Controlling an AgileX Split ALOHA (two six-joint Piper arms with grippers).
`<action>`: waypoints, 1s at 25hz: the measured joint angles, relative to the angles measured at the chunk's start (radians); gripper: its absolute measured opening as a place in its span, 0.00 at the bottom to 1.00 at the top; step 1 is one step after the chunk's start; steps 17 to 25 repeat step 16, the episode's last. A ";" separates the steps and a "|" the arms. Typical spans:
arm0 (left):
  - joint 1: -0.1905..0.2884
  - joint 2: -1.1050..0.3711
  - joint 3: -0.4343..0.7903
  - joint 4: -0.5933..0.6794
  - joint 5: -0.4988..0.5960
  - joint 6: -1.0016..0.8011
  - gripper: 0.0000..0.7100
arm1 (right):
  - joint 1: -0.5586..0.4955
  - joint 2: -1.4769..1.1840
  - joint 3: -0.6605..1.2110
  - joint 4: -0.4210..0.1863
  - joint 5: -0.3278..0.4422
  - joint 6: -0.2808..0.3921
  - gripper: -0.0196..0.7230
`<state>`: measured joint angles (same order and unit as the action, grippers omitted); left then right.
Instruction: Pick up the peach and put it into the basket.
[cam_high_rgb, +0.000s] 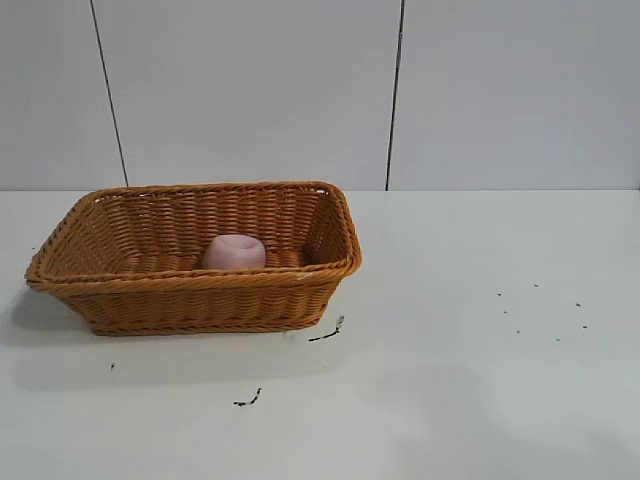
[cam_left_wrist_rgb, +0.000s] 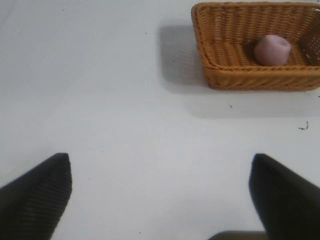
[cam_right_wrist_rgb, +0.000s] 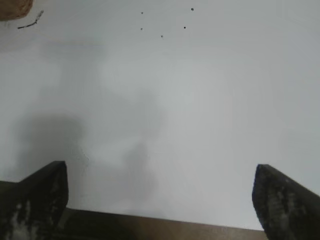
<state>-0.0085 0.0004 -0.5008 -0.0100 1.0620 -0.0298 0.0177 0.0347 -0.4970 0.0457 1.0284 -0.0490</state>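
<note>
Peach (cam_high_rgb: 234, 252) lying inside the wicker basket (cam_high_rgb: 190, 283), both grippers spread wide and empty.

Right gripper (cam_right_wrist_rgb: 159, 200) has its two dark fingers far apart over bare white table (cam_high_rgb: 470, 380), touching nothing, with only a corner of the basket at that view's edge. Left gripper (cam_left_wrist_rgb: 160, 197) is likewise released, fingers parted above the table, well apart from the basket. Small black specks (cam_high_rgb: 545, 310) and two dark scuffs (cam_high_rgb: 328, 333) mark the tabletop near the basket's front. Neither arm appears in the exterior view; that view shows the peach's dimple and its place near the middle of the basket floor.
</note>
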 joint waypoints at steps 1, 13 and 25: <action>0.000 0.000 0.000 0.000 0.000 0.000 0.98 | 0.000 -0.021 0.000 0.000 0.000 0.000 0.96; 0.000 0.000 0.000 0.000 0.000 0.000 0.98 | 0.000 -0.039 0.000 -0.001 0.000 0.000 0.96; 0.000 0.000 0.000 0.000 0.000 0.000 0.98 | 0.000 -0.039 0.000 -0.001 0.000 0.000 0.96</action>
